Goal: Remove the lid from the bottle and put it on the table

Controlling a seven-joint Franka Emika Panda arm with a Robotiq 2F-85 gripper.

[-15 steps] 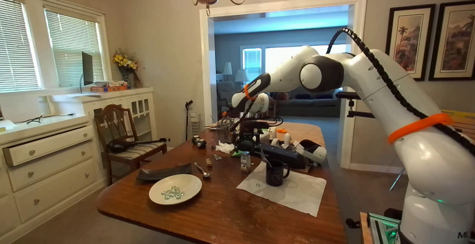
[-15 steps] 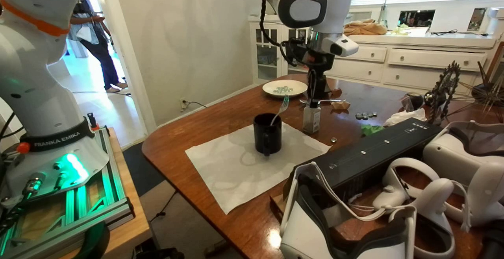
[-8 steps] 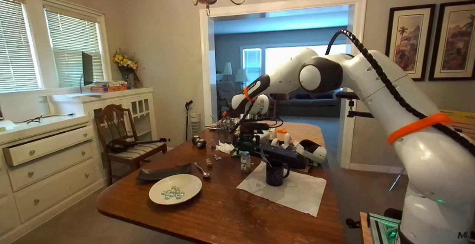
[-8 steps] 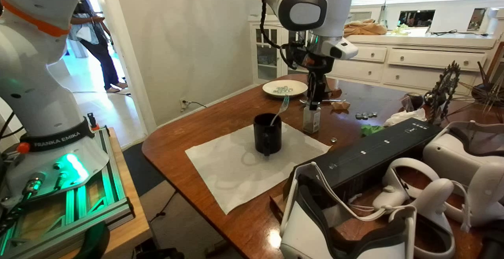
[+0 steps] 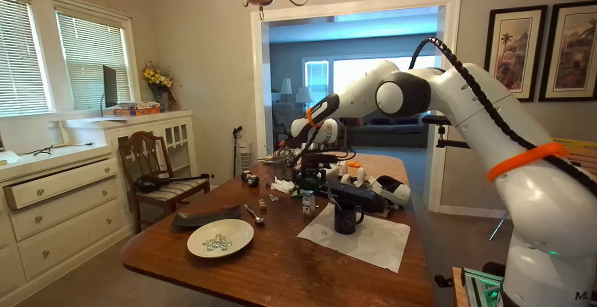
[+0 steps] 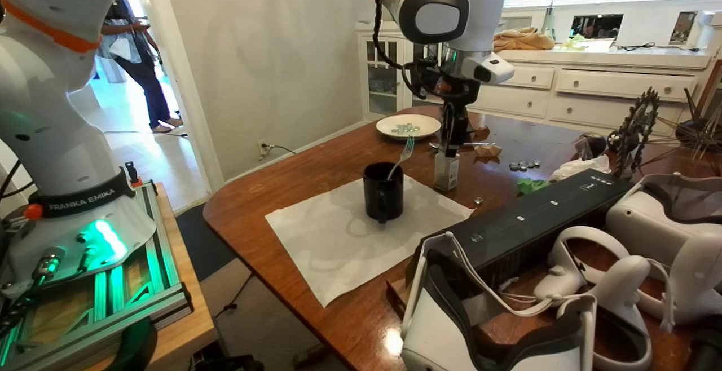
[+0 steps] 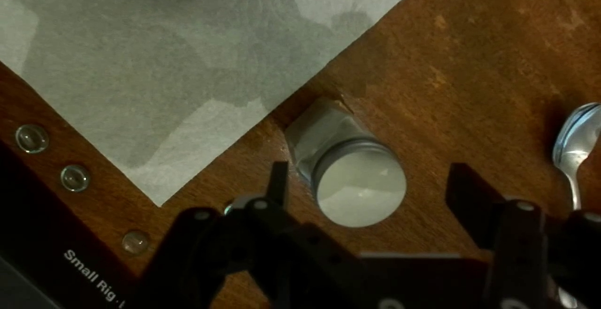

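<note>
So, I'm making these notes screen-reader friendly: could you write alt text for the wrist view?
The open end effector frames a bottle seen from above, its pale lid on, with gaps on both sides. Below lies a wooden table, with white paper at upper left, clear beads at left, a black box at lower left and a spoon at right.

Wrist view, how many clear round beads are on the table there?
3 for certain: one bead and a second bead beside the white paper, a third bead between the paper's corner and the dark box. A glint by the claw may be a fourth, mostly hidden.
</note>
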